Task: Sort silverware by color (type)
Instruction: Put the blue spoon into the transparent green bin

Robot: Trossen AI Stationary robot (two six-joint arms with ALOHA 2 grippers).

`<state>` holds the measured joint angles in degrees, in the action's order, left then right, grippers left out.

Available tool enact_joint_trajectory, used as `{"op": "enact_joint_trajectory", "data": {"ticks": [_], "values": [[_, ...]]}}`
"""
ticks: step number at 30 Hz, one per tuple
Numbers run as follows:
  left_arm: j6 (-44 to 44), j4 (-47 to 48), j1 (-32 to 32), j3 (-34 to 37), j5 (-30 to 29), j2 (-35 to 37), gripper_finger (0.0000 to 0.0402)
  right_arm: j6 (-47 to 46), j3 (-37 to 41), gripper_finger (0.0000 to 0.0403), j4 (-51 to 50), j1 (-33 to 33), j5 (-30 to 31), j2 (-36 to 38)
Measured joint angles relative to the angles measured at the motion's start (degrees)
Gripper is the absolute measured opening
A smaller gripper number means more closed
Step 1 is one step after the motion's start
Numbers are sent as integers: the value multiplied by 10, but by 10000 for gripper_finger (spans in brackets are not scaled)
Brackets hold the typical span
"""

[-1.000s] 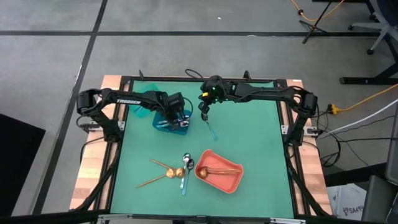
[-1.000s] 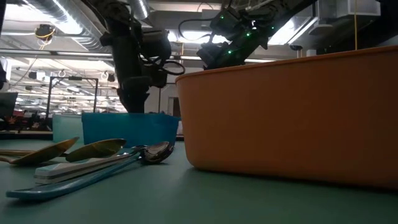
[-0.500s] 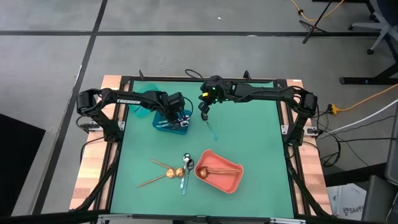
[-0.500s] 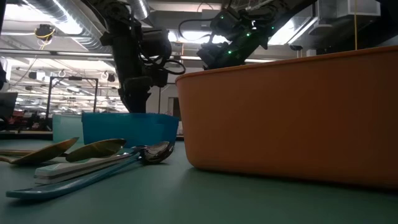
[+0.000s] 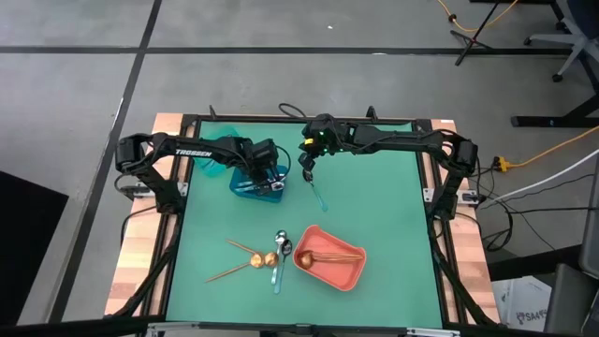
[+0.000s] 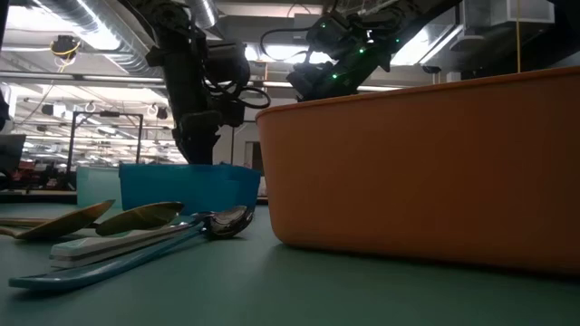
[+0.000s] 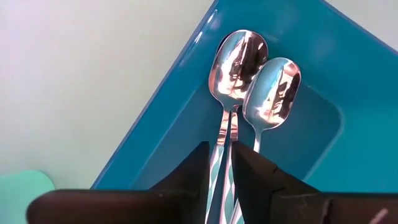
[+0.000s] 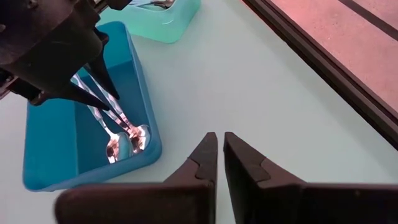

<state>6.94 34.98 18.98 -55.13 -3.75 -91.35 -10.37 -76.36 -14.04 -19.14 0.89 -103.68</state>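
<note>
Three silver spoons lie in the blue bin, bowls on its floor. My left gripper stands over that bin, pointing steeply down, shut on a spoon handle. My right gripper hangs shut and holding nothing above the mat, just right of the blue bin. A light-blue utensil lies on the mat below it. Gold spoons, silver spoons and a blue-handled one lie loose near the front. Copper spoons lie in the coral bin. My left gripper has the handle of the silver spoon nearest the bin's wall between its two fingers, well back from the bowl. The fingers come from above, slanting down, one on each side of the handle. The spoon slopes down from them, its bowl on the bin's floor.
A teal bin with more silverware stands behind the blue bin at the far left. The coral bin fills the low view's right. Bare green mat lies to the right of my right gripper.
</note>
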Motion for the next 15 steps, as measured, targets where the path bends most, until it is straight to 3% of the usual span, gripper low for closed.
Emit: {"op": "enact_joint_trajectory", "data": {"ticks": [10, 15], "values": [[0, 1, 0, 0, 0, 1, 48, -25, 0, 154, -2, 0, 35, -2], [1, 6, 0, 0, 0, 27, 40, 68, 0, 182, -5, 0, 1, -2]]}}
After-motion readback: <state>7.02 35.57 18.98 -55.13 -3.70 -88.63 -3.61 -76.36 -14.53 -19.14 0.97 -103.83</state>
